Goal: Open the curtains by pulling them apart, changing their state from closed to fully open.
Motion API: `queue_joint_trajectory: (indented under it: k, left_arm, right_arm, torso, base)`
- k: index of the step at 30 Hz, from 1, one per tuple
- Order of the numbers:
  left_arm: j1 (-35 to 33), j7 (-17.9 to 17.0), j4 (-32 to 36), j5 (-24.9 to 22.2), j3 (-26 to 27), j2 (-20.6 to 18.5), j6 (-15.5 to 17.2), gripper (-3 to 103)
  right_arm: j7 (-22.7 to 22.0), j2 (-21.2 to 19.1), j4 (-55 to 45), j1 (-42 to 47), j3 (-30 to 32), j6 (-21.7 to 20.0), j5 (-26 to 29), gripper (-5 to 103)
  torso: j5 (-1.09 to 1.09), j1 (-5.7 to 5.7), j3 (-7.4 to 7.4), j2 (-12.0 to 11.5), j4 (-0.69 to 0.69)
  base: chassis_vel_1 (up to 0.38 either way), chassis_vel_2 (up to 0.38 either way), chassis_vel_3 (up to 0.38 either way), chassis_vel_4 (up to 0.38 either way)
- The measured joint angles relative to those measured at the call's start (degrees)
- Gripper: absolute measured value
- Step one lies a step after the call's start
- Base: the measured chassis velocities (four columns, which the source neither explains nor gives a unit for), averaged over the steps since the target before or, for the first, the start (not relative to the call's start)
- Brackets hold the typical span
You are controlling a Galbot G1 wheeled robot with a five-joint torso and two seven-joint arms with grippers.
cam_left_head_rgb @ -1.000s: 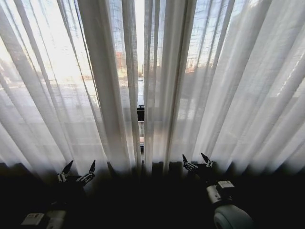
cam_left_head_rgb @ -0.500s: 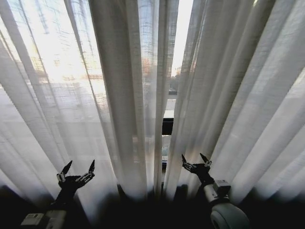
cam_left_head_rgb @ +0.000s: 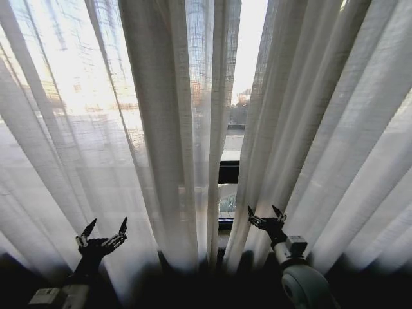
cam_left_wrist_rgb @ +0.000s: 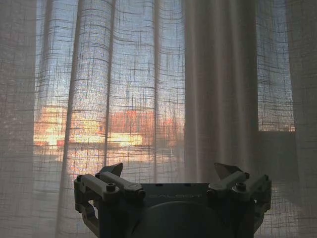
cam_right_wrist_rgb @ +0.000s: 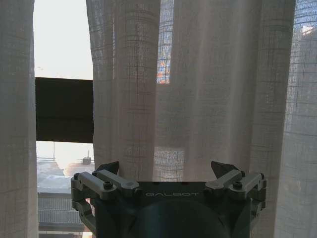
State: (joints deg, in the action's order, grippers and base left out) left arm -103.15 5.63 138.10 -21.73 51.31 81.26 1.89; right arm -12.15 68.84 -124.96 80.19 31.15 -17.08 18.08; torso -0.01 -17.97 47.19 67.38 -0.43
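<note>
Left gripper: raised low at the left of the head view, fingers spread wide, holding nothing. It points at the left curtain panel; the left wrist view shows the fabric in front of the spread fingertips, though whether they touch it cannot be told.

Curtains: two sheer white panels hang floor-ward in long vertical pleats and fill the window. A narrow gap stands between them, right of centre, showing bright sky, a dark frame bar and a strip of outdoor scene below it.

Right gripper: raised low at the right of the gap, at the inner edge of the right curtain panel. Its fingers are also spread wide and empty. In the right wrist view the gripper faces the pleats of that panel, with the gap and the dark bar off to one side.

Change against half a second ago — the right gripper sits slightly lower and further right, and the gap between the panels is marginally wider. The left gripper holds the same pose — no visible shift.
</note>
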Motion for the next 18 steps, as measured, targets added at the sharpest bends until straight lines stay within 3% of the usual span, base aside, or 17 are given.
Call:
queue_joint_trajectory:
  k: [9, 13, 15, 16, 18]
  left_arm:
    - [-0.12, 0.01, 0.24, 0.88, -0.54, 0.58, 0.14, 100]
    - [-0.56, 0.02, 0.54, 1.01, -0.39, 0.74, 0.12, 100]
    - [-0.65, 0.02, 0.59, 1.02, -0.32, 0.77, 0.08, 100]
    - [-0.76, 0.02, 0.66, 1.02, -0.26, 0.88, 0.03, 100]
    - [-0.83, 0.02, 0.72, 1.04, -0.26, 1.0, -0.02, 100]
  right_arm:
    - [0.52, -0.87, 6.01, -3.82, 0.79, -0.11, 2.64, 101]
    - [1.07, -0.85, 7.62, -4.72, 0.93, 0.73, 2.78, 88]
    - [1.14, -0.84, 7.69, -4.74, 0.92, 0.9, 2.78, 88]
    - [1.2, -0.83, 7.68, -4.74, 0.9, 1.14, 2.78, 77]
    - [1.23, -0.84, 7.66, -4.73, 0.89, 1.27, 2.78, 77]
  torso:
    - [0.03, -0.01, 0.0, 0.0, -0.01]
    - [0.03, -0.01, 0.0, 0.0, -0.01]
    - [0.03, -0.01, 0.0, -0.01, -0.01]
    - [0.01, -0.02, 0.0, -0.01, -0.01]
    - [0.02, -0.02, 0.0, -0.01, -0.01]
  base:
    - [0.0, 0.0, 0.0, 0.0]
    - [0.0, 0.0, 0.0, 0.0]
    - [0.0, 0.0, 0.0, 0.0]
    - [0.0, 0.0, 0.0, 0.0]
    - [0.0, 0.0, 0.0, 0.0]
